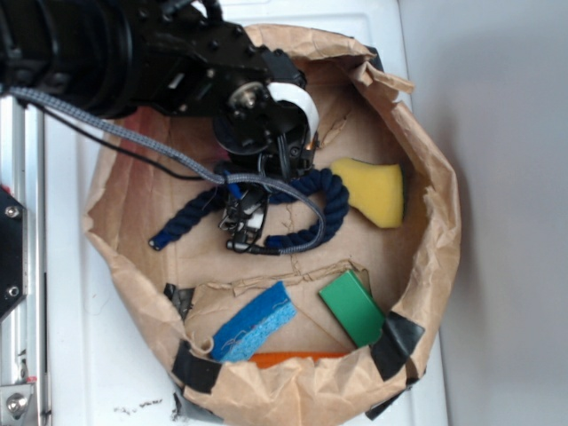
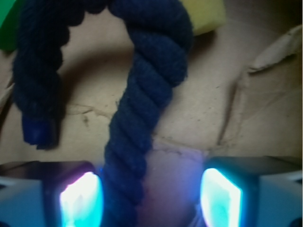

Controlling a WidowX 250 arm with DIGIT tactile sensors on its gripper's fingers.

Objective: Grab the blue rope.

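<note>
In the wrist view the gripper [image 2: 151,198] stands with its jaws apart, one glowing pad [image 2: 80,201] at seven o'clock and the other at five o'clock. Between them, hard against the seven o'clock pad, one limb of the blue rope [image 2: 142,127] enters the gap and runs up toward twelve o'clock, so its long axis crosses the line between the pads roughly square. The jaws are not yet clamped on it.

Farther up, the rope arches over to eleven o'clock and drops to a brighter blue tip [image 2: 35,132] at nine o'clock, outside the jaws.

The exterior view shows the rope [image 1: 333,191] lying on the floor of the brown paper bag [image 1: 435,257], directly under the gripper [image 1: 244,222], with the yellow sponge [image 1: 377,191] just beyond its bend at three o'clock.
</note>
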